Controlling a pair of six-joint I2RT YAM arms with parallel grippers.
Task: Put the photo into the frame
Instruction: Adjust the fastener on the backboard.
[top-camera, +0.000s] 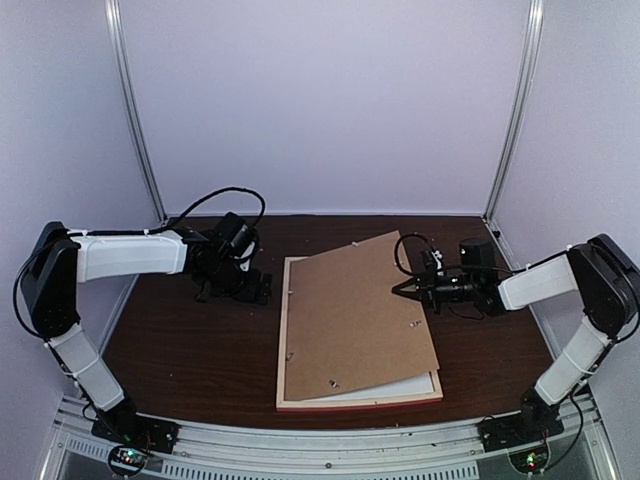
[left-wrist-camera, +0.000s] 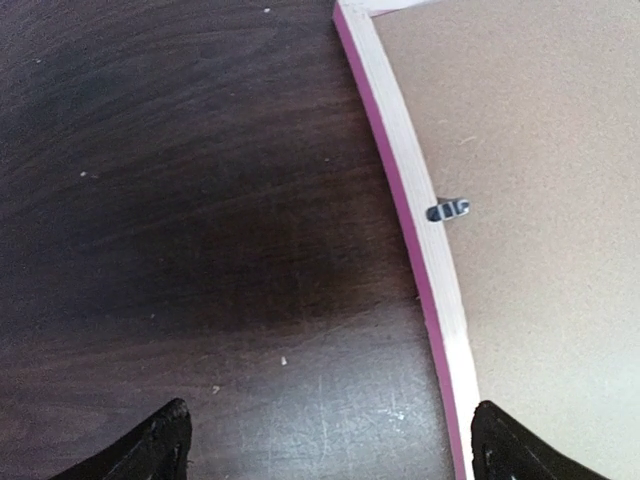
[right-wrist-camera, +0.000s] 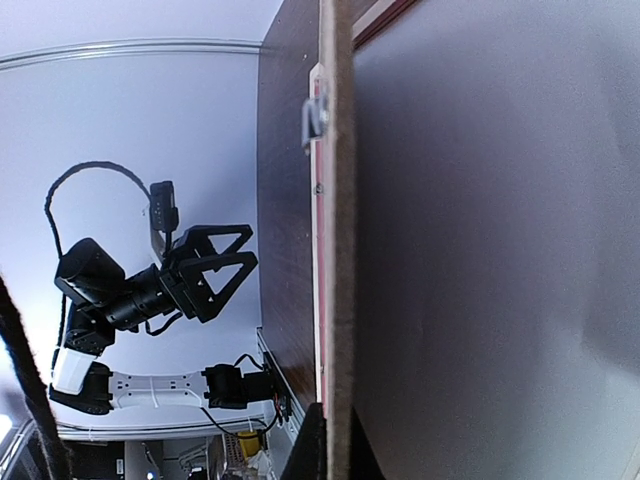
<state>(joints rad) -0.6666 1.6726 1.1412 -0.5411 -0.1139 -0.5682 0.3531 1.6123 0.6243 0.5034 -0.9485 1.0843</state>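
The frame (top-camera: 281, 340) lies face down on the dark table, pale wood up and pink along its side (left-wrist-camera: 415, 210). A brown backing board (top-camera: 350, 310) lies over it, skewed and raised at its right edge. My right gripper (top-camera: 398, 290) is shut on that right edge; the right wrist view shows the board edge-on (right-wrist-camera: 338, 250) between my fingers (right-wrist-camera: 335, 450). My left gripper (top-camera: 250, 288) is open and empty, low over the table just left of the frame's left rail (left-wrist-camera: 330, 445). The photo's print is not visible; a white sheet (top-camera: 405, 387) shows under the board's near right.
A metal turn clip (left-wrist-camera: 448, 210) sits on the backing board (left-wrist-camera: 540, 150) by the left rail. Small clips (top-camera: 332, 383) dot the board. White booth walls and poles (top-camera: 135, 110) stand behind. The frame's near rail (top-camera: 350, 404) lies close to the table's front edge.
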